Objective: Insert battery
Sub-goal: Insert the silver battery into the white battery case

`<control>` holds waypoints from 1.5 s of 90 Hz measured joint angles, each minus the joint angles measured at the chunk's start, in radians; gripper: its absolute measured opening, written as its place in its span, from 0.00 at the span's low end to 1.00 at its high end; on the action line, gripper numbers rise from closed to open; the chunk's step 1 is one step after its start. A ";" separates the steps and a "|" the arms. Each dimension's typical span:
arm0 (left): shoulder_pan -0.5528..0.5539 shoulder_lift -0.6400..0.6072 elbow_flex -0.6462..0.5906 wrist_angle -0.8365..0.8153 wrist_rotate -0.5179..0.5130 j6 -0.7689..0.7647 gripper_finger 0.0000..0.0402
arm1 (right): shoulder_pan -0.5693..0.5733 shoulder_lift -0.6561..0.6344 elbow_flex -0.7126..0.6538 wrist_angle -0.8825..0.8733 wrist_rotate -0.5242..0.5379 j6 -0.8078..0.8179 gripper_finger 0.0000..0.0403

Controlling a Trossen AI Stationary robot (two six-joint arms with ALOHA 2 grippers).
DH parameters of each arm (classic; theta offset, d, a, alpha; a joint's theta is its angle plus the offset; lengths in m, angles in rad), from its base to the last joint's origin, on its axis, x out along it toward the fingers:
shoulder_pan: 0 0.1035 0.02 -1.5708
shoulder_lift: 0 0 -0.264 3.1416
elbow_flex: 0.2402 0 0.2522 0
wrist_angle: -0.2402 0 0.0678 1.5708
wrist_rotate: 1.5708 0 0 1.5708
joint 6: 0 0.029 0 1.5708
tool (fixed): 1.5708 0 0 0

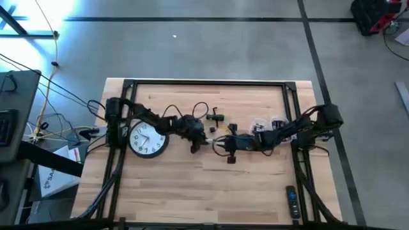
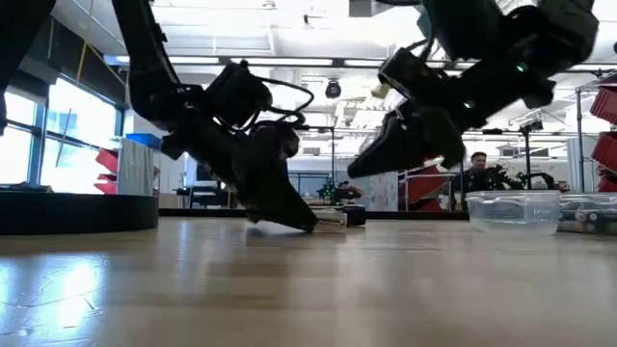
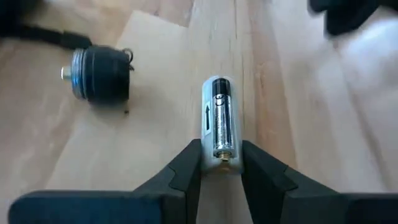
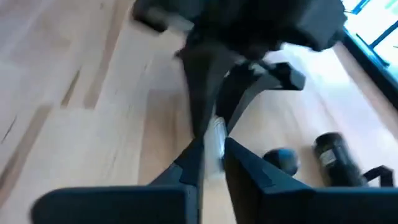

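1. Left gripper (image 3: 221,163) is clamped on a clear battery holder (image 3: 219,163) with a battery (image 3: 222,121) already lying in it, arrow mark showing beside the cell. You see it pinned low to the bench (image 1: 192,191), near the middle.
2. Right gripper (image 4: 213,157) has its fingers nearly closed with nothing between them, in the air short of the holder; the wrist view is blurred.
3. Step in hand, as a judgement: battery looks seated or nearly seated, left arm steadying the holder, the right hovering above it, not yet touching.
4. Next move likely calls for you to push the cell fully down flat, keep the left grip firm so the holder doesn't skid, and check the arrow matches polarity.
5. Pose: left arm reaches in from the left side over the wall clock (image 1: 148,139), wrist pitched steeply down, tip touching the bench in the low view. Right arm reaches in from the right, wrist angled down toward the left one, tips close together.
6. Nearby: a dark round cap (image 3: 99,73) lies just beside the holder, a dark cylinder (image 4: 334,158) near the right gripper, a remote (image 1: 291,201) well apart at the front edge, a clear tub (image 2: 513,210) to the right.
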 joint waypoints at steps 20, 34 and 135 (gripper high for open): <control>0.045 -0.003 0.002 0.048 0.191 -0.151 0.20 | 0.008 0.018 -0.003 0.047 -0.044 -0.119 0.37; 0.046 -0.002 0.009 0.063 0.259 -0.210 0.20 | 0.007 0.026 -0.004 0.069 -0.034 -0.183 0.42; 0.012 -0.001 0.078 0.097 0.236 -0.188 0.20 | -0.031 0.059 -0.004 0.080 -0.034 -0.281 0.18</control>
